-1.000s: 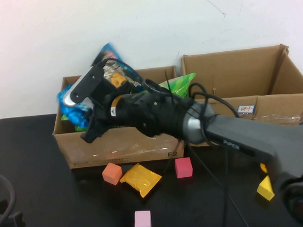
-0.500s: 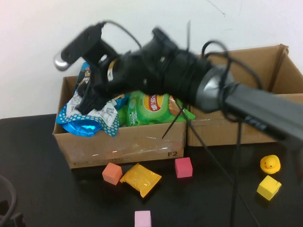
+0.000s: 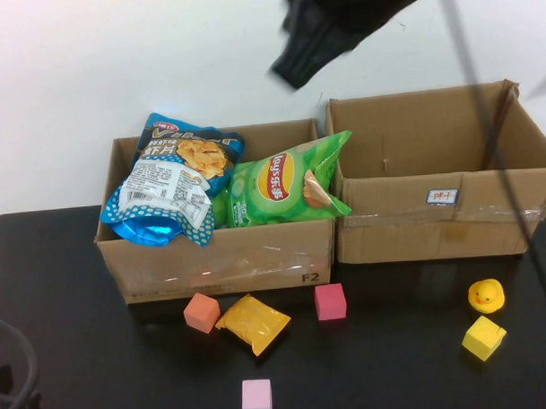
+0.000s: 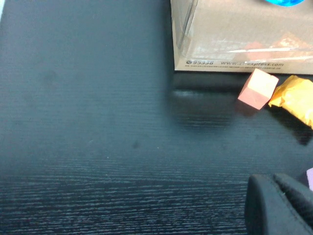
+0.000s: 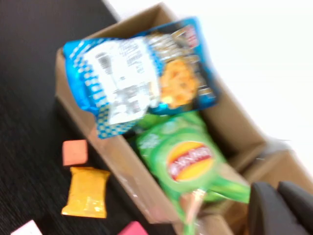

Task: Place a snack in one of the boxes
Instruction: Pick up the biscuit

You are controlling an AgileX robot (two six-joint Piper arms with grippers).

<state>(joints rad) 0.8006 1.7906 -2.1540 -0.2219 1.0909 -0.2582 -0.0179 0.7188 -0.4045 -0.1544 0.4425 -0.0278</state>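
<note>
From up high I am seeing two boxes sitting side by side on the black table [image 3: 70, 292]. The left box [image 3: 221, 260] is holding two snack bags. The right box [image 3: 435, 226] is showing only its bare brown walls from here.

The blue snack bag [image 3: 172, 186] is lying in the left part of the left box. Its long side is running from the front left corner up toward the back wall, and its lower end is hanging over the front edge. The green chip bag [image 3: 277, 191] is leaning just beside it, with its long side going across the box toward the right box.

The right wrist view is showing the same two bags from above, with the blue one overlapping the green one. The right gripper [image 5: 283, 205] is showing at the edge of that view, squeezed together and holding nothing. In the high view the right arm [image 3: 338, 23] is only a dark blur raised high over the boxes, near the white wall.

The left wrist view is showing the front left corner of the left box, low down and close. The left gripper [image 4: 279, 205] is hanging low over the table, away from the boxes, pinched together and holding nothing.

On the table in front of the left box an orange block [image 3: 202, 312], a yellow packet [image 3: 253, 323] and a red block [image 3: 330, 302] are lying in a row. A pink block [image 3: 256, 399] is sitting nearer to the robot. A yellow duck [image 3: 486, 296] and a yellow block [image 3: 484, 337] are sitting in front of the right box.
</note>
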